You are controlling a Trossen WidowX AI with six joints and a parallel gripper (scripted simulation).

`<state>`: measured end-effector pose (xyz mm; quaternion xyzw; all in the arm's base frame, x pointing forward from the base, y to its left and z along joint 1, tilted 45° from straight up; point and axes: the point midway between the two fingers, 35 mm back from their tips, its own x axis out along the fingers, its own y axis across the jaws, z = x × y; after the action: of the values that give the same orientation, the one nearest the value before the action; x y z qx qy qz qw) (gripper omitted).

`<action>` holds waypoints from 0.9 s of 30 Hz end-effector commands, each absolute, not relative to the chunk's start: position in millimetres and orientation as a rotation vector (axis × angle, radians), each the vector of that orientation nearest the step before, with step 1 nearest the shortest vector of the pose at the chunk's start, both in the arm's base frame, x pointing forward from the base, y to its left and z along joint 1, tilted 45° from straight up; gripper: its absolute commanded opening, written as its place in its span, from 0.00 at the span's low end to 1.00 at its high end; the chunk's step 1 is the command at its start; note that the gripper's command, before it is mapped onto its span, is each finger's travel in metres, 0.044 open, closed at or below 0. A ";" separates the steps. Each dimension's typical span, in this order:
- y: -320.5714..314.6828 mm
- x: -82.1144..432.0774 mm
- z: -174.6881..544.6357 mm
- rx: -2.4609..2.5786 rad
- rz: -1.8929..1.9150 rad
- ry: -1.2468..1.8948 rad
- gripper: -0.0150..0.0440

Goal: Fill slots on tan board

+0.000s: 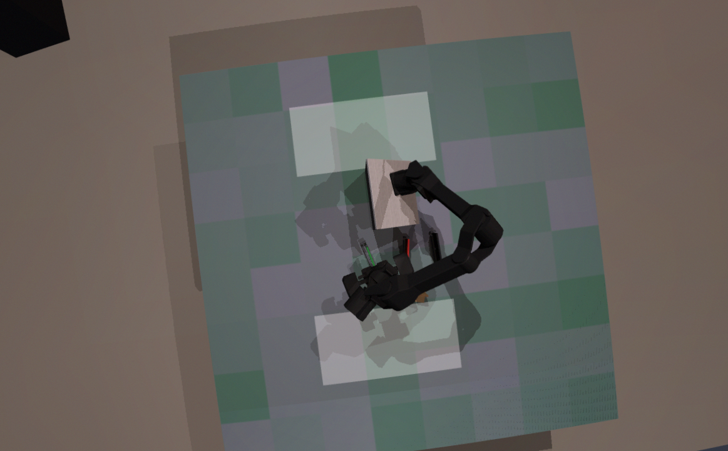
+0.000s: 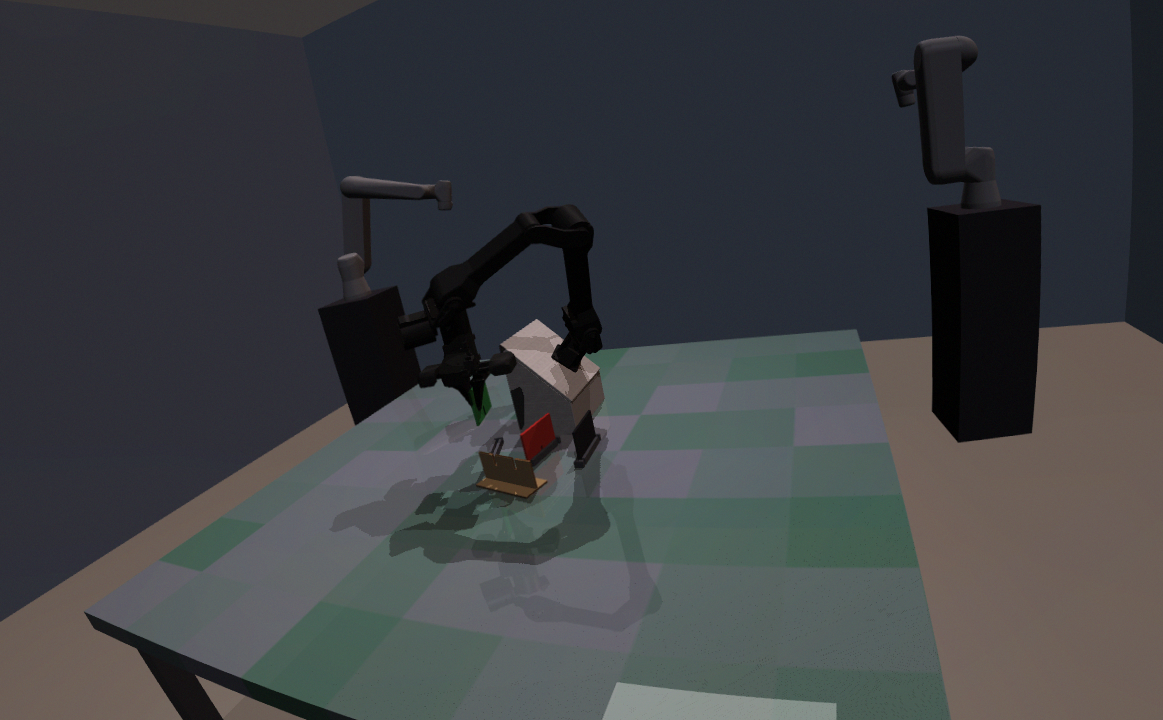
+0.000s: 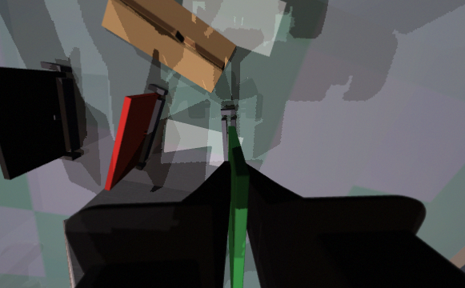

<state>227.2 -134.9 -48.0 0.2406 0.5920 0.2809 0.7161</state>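
One green board (image 1: 369,255) (image 2: 482,407) (image 3: 238,216) is clamped between the black fingers of the end effector (image 1: 377,273) (image 2: 478,404) (image 3: 233,167), thin and held edge-up, clear of the worktop (image 1: 551,336) (image 2: 746,537) (image 3: 336,140). Below it in the wrist view lies a narrow dark holder (image 1: 363,244) (image 2: 496,445) (image 3: 225,138) with a slim channel. To one side, a flat red board (image 1: 408,247) (image 2: 538,436) (image 3: 126,136) stands upright in its holder, and beyond it a black board (image 1: 436,247) (image 2: 584,436) (image 3: 20,120) in another, a gap between the two. Near the holders, the tan board (image 1: 422,297) (image 2: 508,469) (image 3: 168,48) rises from a flat tan foot, its upper edge notched; no colored board sits in it. Behind the boards, a pale, wood-grained block (image 1: 391,213) (image 2: 542,362) with a sloping top carries the arm, limiting room on that side. The tiled, faintly glossy worktop spreads past the tan board toward its edges; two dark pedestals (image 2: 370,358) (image 2: 983,322) bearing grey arms stand beyond it
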 end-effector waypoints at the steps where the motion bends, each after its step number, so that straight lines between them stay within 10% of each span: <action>1: -138.3 237.5 -43.6 0.558 0.589 1.318 0.25; 27: -131.3 298.5 -21.6 0.811 0.383 1.416 0.25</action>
<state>290.9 -131.0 -24.7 0.3471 0.6283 0.1801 0.6725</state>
